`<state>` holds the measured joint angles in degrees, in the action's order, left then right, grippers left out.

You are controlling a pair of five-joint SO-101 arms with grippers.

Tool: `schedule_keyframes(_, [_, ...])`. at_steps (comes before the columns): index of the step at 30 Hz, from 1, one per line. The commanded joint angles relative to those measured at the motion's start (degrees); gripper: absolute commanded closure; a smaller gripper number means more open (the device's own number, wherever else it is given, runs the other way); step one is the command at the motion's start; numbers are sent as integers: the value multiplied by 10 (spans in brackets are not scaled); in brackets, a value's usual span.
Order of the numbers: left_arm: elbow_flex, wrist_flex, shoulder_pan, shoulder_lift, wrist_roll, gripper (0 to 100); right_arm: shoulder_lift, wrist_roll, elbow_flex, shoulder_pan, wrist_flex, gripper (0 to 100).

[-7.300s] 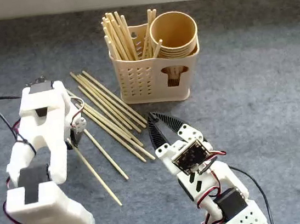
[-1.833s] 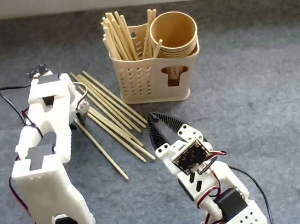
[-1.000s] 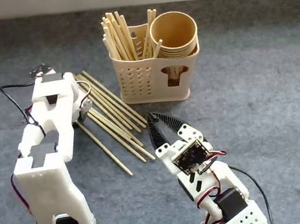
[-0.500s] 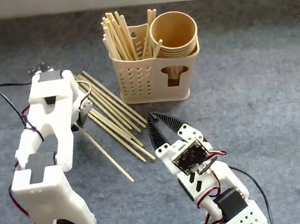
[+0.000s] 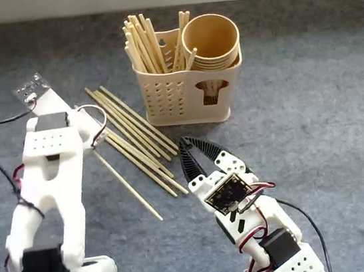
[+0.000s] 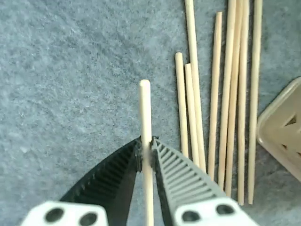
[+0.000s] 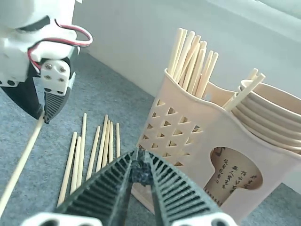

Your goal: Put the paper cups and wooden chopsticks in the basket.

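The left gripper [image 6: 146, 147] pinches one round, pale wooden chopstick [image 6: 145, 106] between its ribbed black jaws. The stick's long axis runs straight out past the tips, its blunt end ahead of them over the fuzzy grey carpet [image 6: 61, 70]. Whether its rear end touches the carpet is hard to tell. Beside the jaws, loose chopsticks [image 6: 235, 94] lie roughly parallel, with the perforated basket [image 6: 282, 127] just beyond. The right gripper [image 7: 139, 162] is pressed together on nothing. Ahead of it the basket holds stacked paper cups [image 7: 270, 115] and upright sticks [image 7: 190, 56].
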<state>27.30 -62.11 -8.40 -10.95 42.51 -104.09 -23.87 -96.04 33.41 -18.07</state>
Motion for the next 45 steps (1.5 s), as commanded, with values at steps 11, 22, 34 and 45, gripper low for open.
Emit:
schedule_keyframes(11, [32, 79, 6, -297, 1, 994, -9, -8, -58, -6, 0, 992])
schedule_keyframes(22, [33, 202, 8, -455, -91, 994, -8, -8, -58, -6, 0, 992])
schedule_keyframes(34, [32, 404, 32, -465, -91, 994, -6, -8, -57, -4, -1, 992])
schedule_keyframes(45, [-17, 429, 152, -455, -166, 994, -6, -8, -57, -3, -1, 992])
